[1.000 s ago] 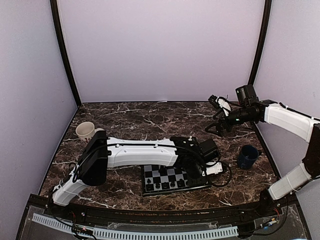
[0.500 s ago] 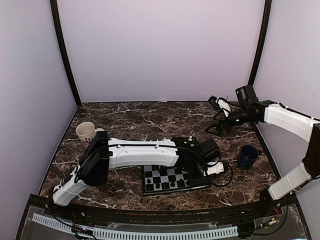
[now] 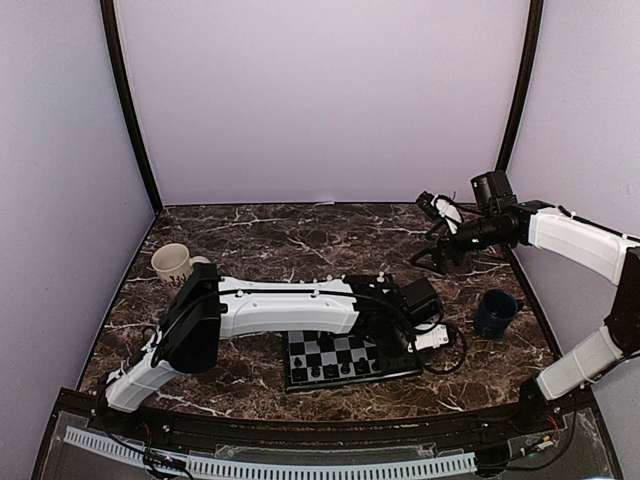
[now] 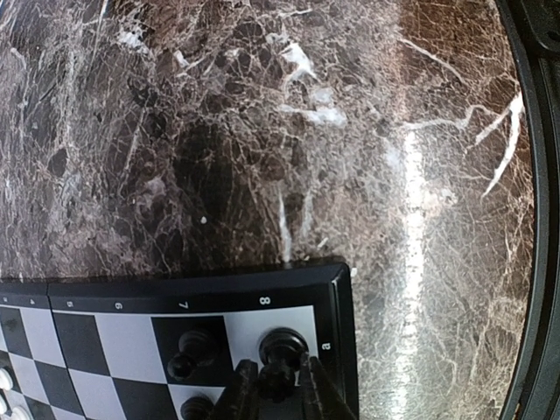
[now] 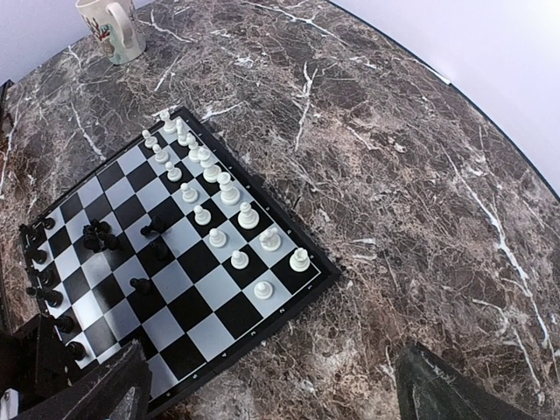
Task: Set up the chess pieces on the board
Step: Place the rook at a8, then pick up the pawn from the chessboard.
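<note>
The board (image 3: 330, 352) lies near the table's front edge, partly under my left arm. In the left wrist view its dark rim (image 4: 262, 282) and far corner show. My left gripper (image 4: 278, 394) is shut on a black chess piece (image 4: 282, 354) that stands on the light corner square by the "8" mark. Other black pieces (image 4: 191, 354) stand beside it. My right gripper (image 3: 428, 250) is open and empty, high over the back right of the table. Its view shows the board (image 5: 325, 276) with a row of white pieces (image 5: 219, 188) and scattered black pieces (image 5: 98, 236).
A white mug (image 3: 172, 262) stands at the back left and also shows in the right wrist view (image 5: 109, 26). A dark blue mug (image 3: 495, 312) stands at the right. Purple walls enclose the marble table (image 3: 300, 245).
</note>
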